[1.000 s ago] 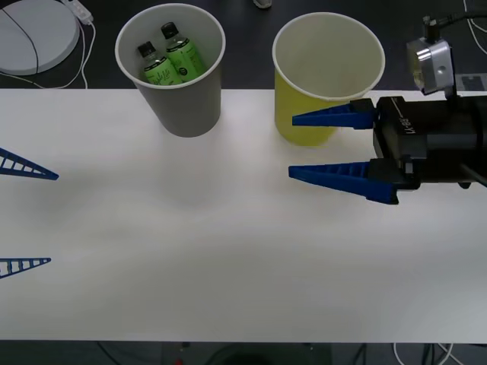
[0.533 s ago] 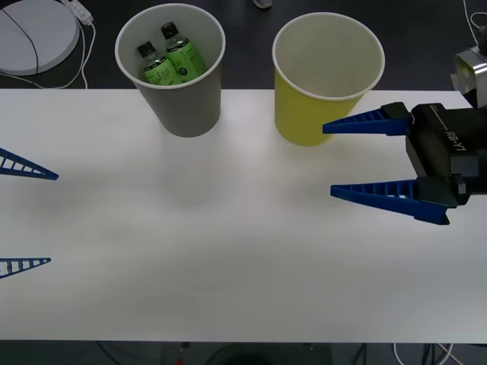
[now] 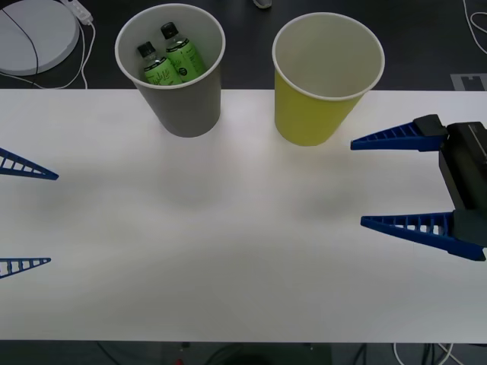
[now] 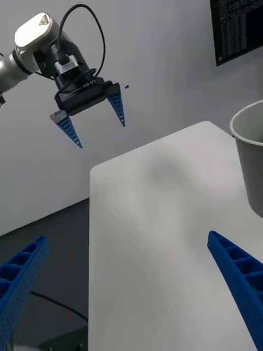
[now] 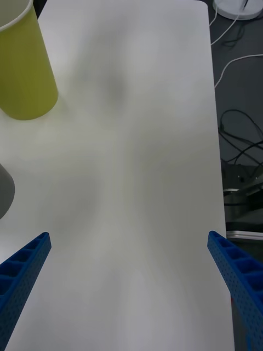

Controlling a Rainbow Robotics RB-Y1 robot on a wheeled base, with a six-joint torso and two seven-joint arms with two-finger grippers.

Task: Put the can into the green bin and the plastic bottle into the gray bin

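White bench [image 3: 228, 251] lies bare; your right end effector [image 3: 392, 181], spread and empty, has pulled back from the green bin [image 3: 323, 84]. Both bottles [image 3: 171, 57] sit in the gray bin [image 3: 183, 106], so sorting looks finished.

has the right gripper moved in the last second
Yes. The right gripper has pulled back from the green bin toward the table's right edge, its fingers still spread wide.

Plain white desk [image 3: 228, 251] on a dark floor [image 3: 426, 46]. There's a round white disc [image 3: 34, 34] with loose cables beside it, and a pale grey wall [image 4: 164, 55] with a dark screen [image 4: 235, 27].
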